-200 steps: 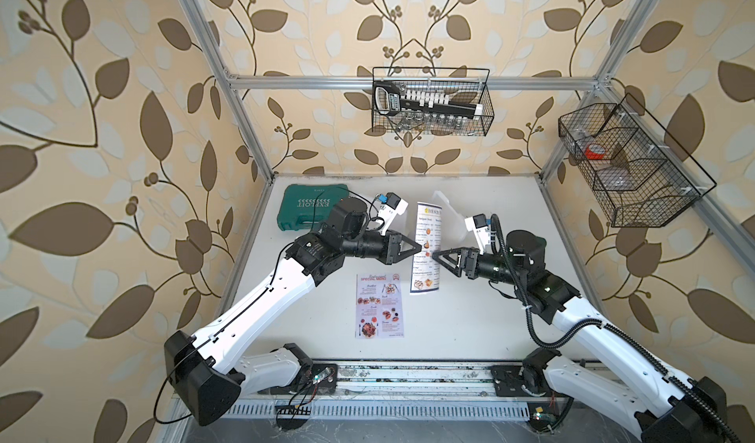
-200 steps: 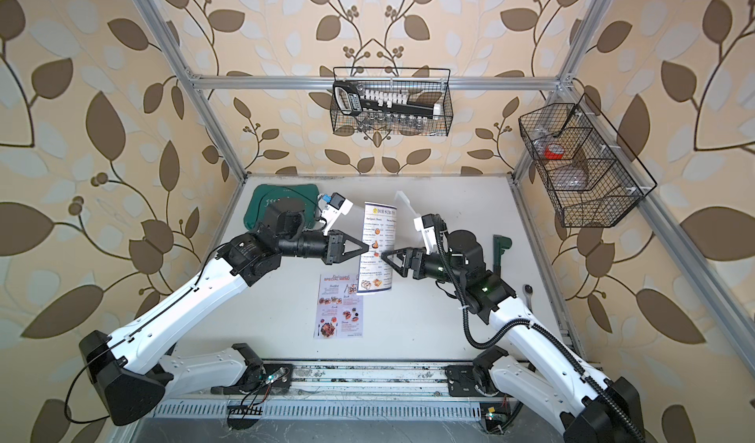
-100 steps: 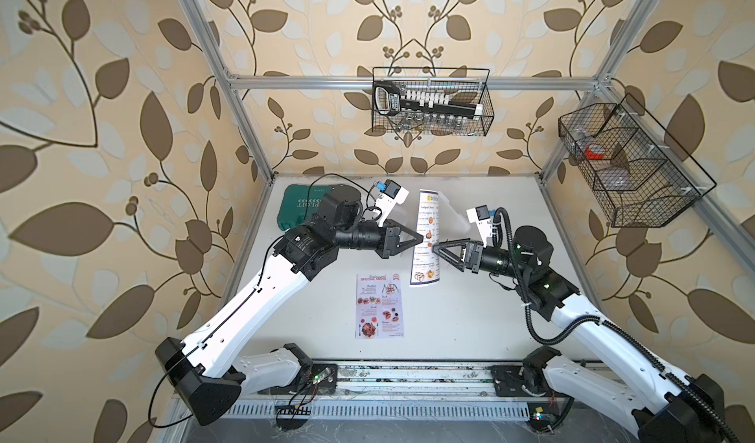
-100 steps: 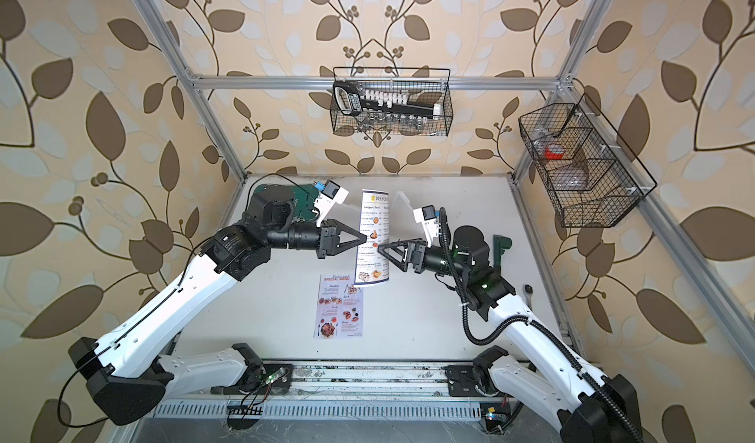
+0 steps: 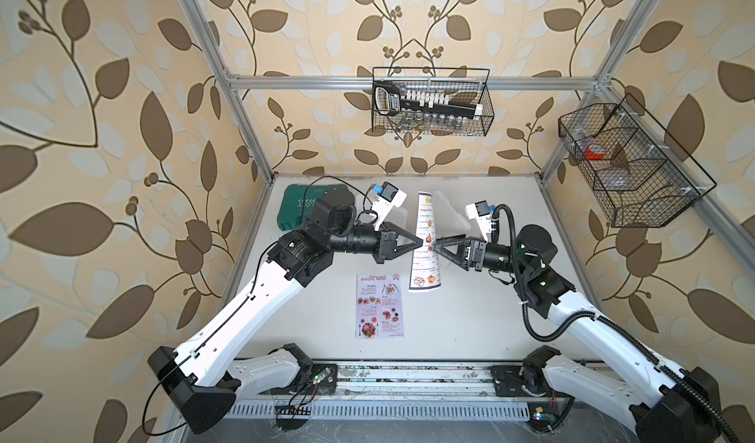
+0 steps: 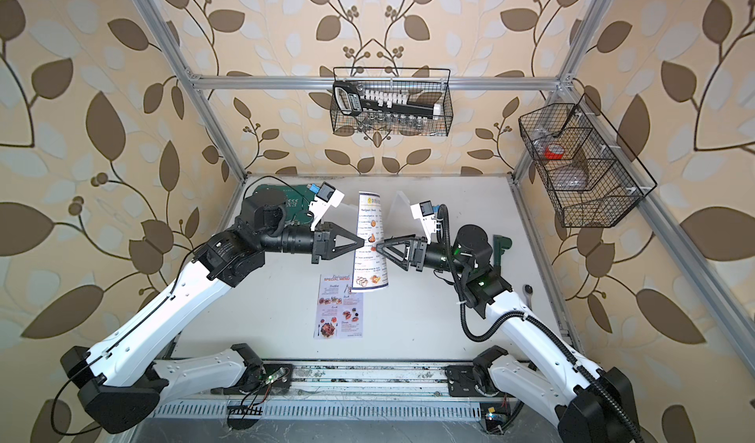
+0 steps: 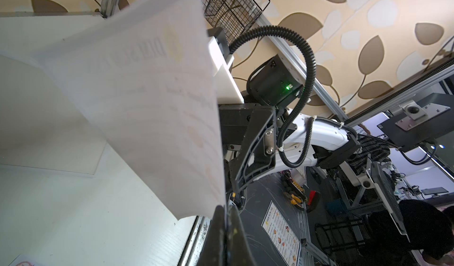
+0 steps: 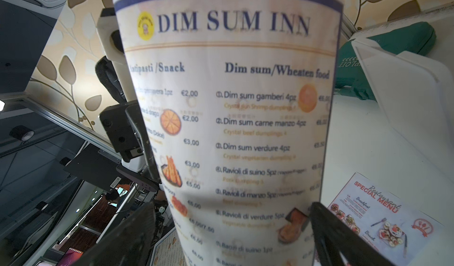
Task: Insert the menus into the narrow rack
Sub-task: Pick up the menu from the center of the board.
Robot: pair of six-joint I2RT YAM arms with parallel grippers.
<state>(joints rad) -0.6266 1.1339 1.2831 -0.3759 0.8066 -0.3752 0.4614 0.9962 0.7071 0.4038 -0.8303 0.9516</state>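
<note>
The "Dim Sum Inn" menu (image 5: 425, 265) hangs upright above the middle of the desk (image 5: 470, 318), slightly curled, its printed face toward the right arm. The left pincer (image 5: 423, 242) is clamped on the sheet's edge about halfway up. The right pincer (image 5: 436, 247) stands wide apart, with its tips just at the sheet's opposite edge and one jaw to either side of the paper in the right wrist view; it does not clamp the sheet. The "Special Menu" (image 5: 382, 306) lies flat and face up on the desk, nearer the front than the hanging sheet. The clear narrow rack (image 8: 405, 80) stands toward the back of the desk behind the held menu, and both menus are outside it. A closed green case (image 5: 298, 208) lies at the back left corner. The wire basket on the back wall (image 5: 488, 105) holds a black tool with a row of white pieces (image 5: 425, 103) above a line of small glass jars (image 5: 425, 124). The divided wire basket on the side wall (image 5: 670, 140) has a red-and-white item (image 5: 594, 150) in its rearmost compartment and something clear, hard to make out, in the next one.
</note>
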